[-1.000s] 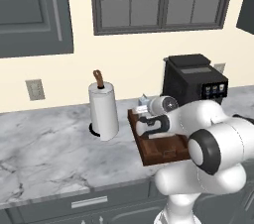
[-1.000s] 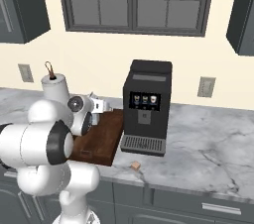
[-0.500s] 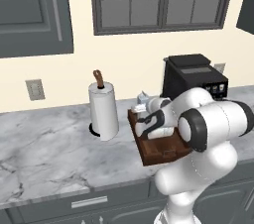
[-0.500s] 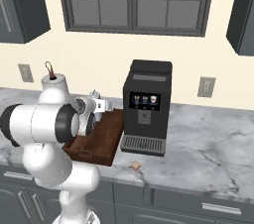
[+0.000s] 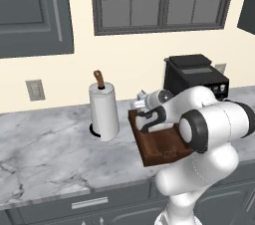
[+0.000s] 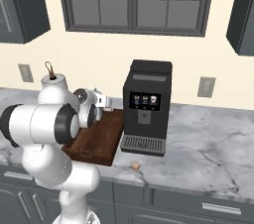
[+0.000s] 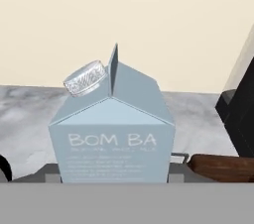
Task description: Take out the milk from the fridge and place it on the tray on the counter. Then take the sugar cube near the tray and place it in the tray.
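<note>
On the surface, one paper towel roll [image 5: 103,111] is counted at the left, one tray [image 5: 162,144] in the middle and one coffee machine [image 6: 146,106] at the right. One milk carton [image 7: 113,127] and one sugar cube [image 6: 135,166] are also counted.

Milk [image 7: 111,134] base cut off; jaws visible on both sides of carton.

The milk [image 7: 112,134], a pale blue carton with a gabled top and a ribbed cap on its left slope, stands upright against a cream wall, with the tray [image 7: 223,166] low to its right on the counter [image 7: 30,114].
</note>
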### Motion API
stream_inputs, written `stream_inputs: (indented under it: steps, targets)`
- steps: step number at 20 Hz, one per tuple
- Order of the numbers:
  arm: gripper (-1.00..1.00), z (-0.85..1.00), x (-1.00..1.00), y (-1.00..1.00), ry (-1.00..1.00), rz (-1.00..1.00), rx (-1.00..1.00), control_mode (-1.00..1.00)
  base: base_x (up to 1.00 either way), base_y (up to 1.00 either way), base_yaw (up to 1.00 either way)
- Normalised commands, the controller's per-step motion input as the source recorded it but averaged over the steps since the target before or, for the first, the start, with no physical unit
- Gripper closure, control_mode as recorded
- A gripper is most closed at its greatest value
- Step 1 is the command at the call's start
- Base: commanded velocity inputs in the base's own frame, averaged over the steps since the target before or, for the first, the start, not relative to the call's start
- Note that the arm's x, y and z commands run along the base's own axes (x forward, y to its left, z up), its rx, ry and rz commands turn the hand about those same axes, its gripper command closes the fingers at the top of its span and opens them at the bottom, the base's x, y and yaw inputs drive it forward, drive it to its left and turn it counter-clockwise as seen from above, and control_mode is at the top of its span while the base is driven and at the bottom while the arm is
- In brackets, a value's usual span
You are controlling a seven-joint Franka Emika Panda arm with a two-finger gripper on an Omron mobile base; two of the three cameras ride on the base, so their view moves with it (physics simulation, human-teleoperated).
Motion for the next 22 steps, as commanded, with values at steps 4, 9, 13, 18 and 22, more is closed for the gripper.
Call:
stream_inputs:
  steps: [4,9,13,18,22]
  targets:
    - [1.00,-0.28,-0.01,0.00,0.13,0.00,0.00,-1.00,0.00,0.00,0.00]
    - [1.00,-0.21,-0.16,-0.03,0.03,0.00,0.00,-1.00,0.00,0.00,0.00]
    - [1.00,-0.24,-0.20,-0.01,0.00,0.00,0.06,-1.00,0.00,0.00,0.00]
    - [-1.00,-0.31,-0.15,0.00,0.00,0.00,0.04,-1.00,0.00,0.00,0.00]
    - [-1.00,-0.35,-0.38,0.00,-0.07,0.00,0.04,-1.00,0.00,0.00,0.00]
